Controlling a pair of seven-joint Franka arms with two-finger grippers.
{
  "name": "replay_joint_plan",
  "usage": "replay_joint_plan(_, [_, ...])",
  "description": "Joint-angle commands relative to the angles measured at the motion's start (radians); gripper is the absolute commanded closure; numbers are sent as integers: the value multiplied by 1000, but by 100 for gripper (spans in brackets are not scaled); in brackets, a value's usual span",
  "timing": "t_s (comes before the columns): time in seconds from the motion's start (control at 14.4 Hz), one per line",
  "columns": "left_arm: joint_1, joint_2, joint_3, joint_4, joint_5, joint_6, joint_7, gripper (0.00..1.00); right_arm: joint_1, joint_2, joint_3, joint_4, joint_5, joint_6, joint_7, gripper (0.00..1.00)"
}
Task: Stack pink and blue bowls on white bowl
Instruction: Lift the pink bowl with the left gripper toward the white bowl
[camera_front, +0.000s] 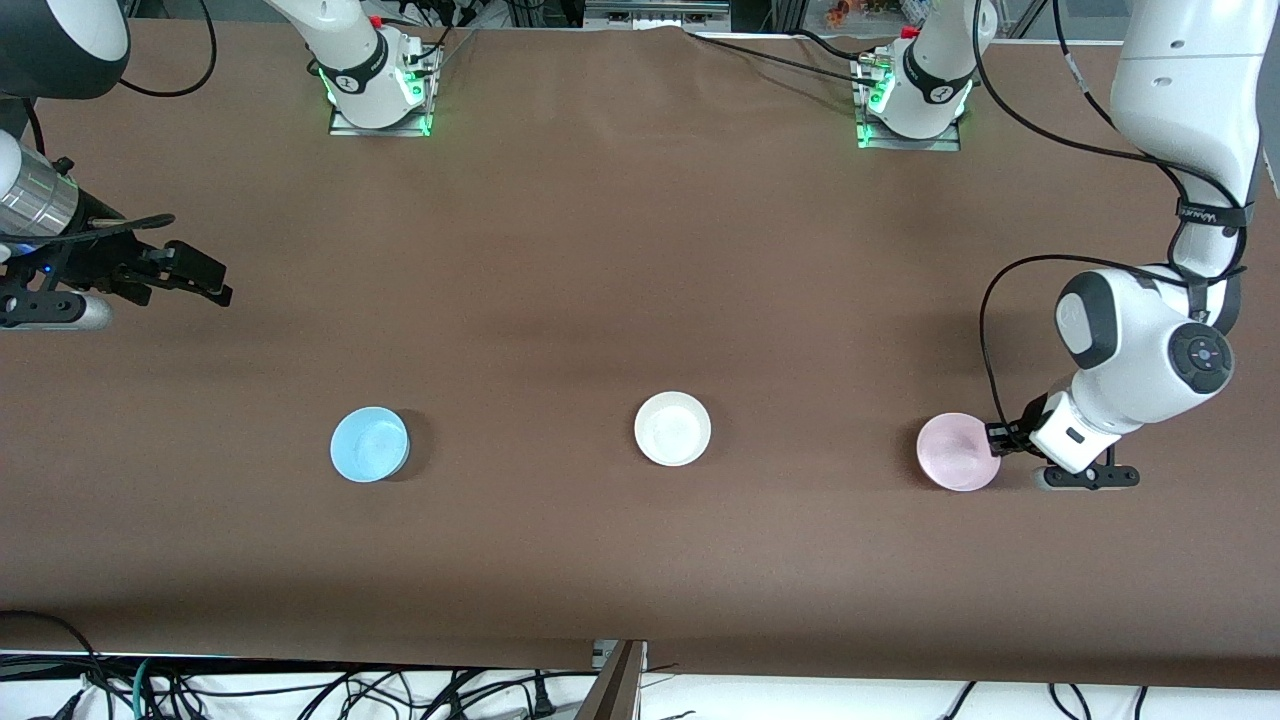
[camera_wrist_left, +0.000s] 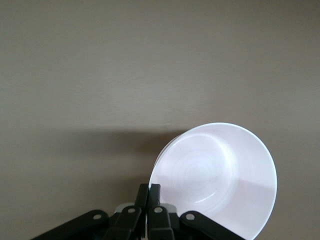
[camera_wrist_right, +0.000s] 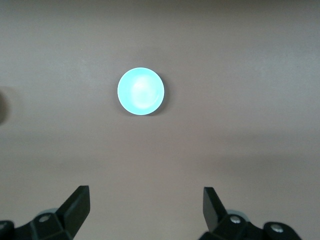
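The pink bowl (camera_front: 955, 452) is toward the left arm's end of the table. My left gripper (camera_front: 995, 437) is shut on its rim; in the left wrist view the fingers (camera_wrist_left: 149, 189) pinch the rim of the pale bowl (camera_wrist_left: 220, 180). I cannot tell whether the bowl is off the table. The white bowl (camera_front: 672, 428) rests mid-table. The blue bowl (camera_front: 370, 444) rests toward the right arm's end and shows in the right wrist view (camera_wrist_right: 141, 91). My right gripper (camera_front: 215, 282) is open and empty in the air (camera_wrist_right: 145, 196), over bare table at the right arm's end.
The white and blue bowls lie on the brown table (camera_front: 640, 560), well apart. The arm bases (camera_front: 380, 90) stand along the table edge farthest from the front camera. Cables (camera_front: 300, 690) hang below the nearest edge.
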Motion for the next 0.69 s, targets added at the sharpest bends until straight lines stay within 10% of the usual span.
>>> replay_joint_plan(0.0, [-4,-48,-36,77,-50,-140,-106,100,-4,-10,4,2,3,-4,-10,0])
replay_joint_plan(0.35, [-10,-69,-210,77,-34,-134,-442,100,-4,-10,4,2,3,-1,-10,0])
replay_joint_plan(0.62, [-152,-52,-216,74,72,-44,-678,100,-4,-10,4,2,2,-1,-10,0])
